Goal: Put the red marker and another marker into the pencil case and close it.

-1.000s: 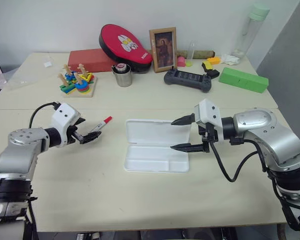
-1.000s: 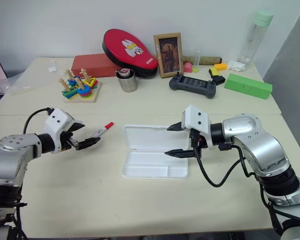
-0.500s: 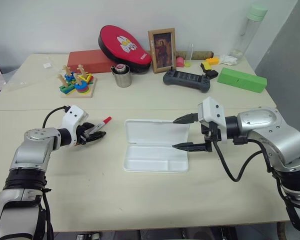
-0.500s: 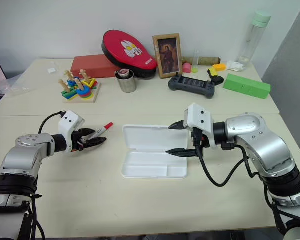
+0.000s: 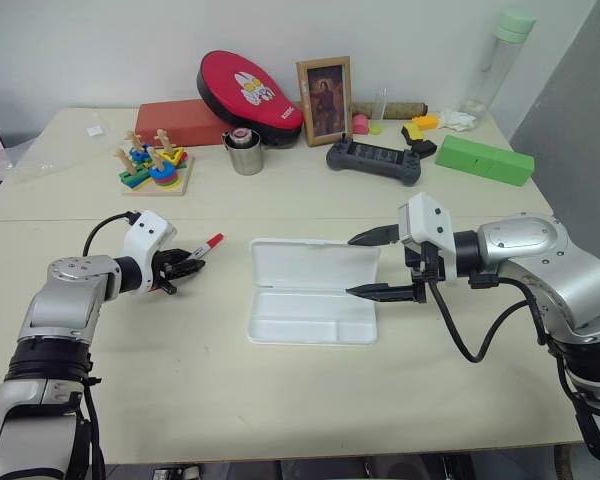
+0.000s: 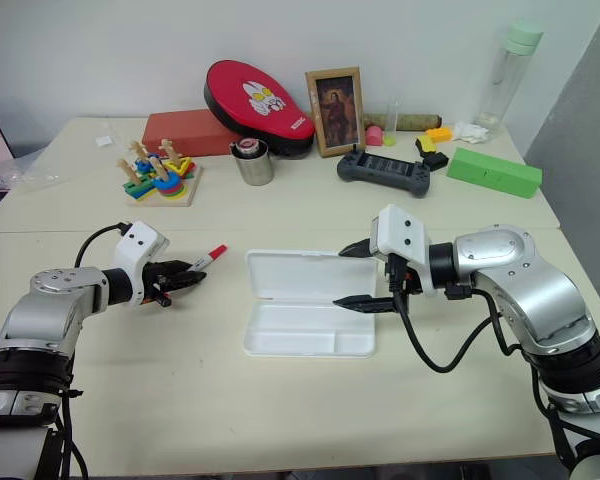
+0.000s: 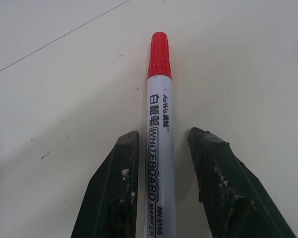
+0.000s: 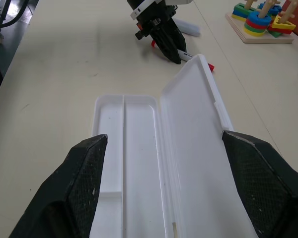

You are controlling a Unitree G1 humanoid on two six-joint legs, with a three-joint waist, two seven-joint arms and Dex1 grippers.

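Observation:
The red marker (image 7: 160, 129) lies on the table left of the pencil case, red cap pointing away from my left gripper (image 5: 187, 265). That gripper's fingers (image 7: 116, 193) flank the white barrel closely, a narrow gap showing on each side. The pencil case (image 5: 310, 335) lies open at the table's middle, lid flat behind an empty tray. My right gripper (image 5: 351, 266) hangs open wide over the case's right end. Another marker, a pale lilac highlighter (image 8: 189, 29), lies on the table just behind the left gripper.
Along the back of the table stand a wooden stacking toy (image 5: 152, 165), a metal cup (image 5: 246, 152), a red box (image 5: 185, 118), a picture frame (image 5: 326, 98), a black controller (image 5: 375, 160), a green box (image 5: 485, 158) and a bottle (image 5: 500, 60).
My left gripper's fingers have narrowed from wide open to close around the red marker's barrel. The marker lies where it was. The right gripper has kept still.

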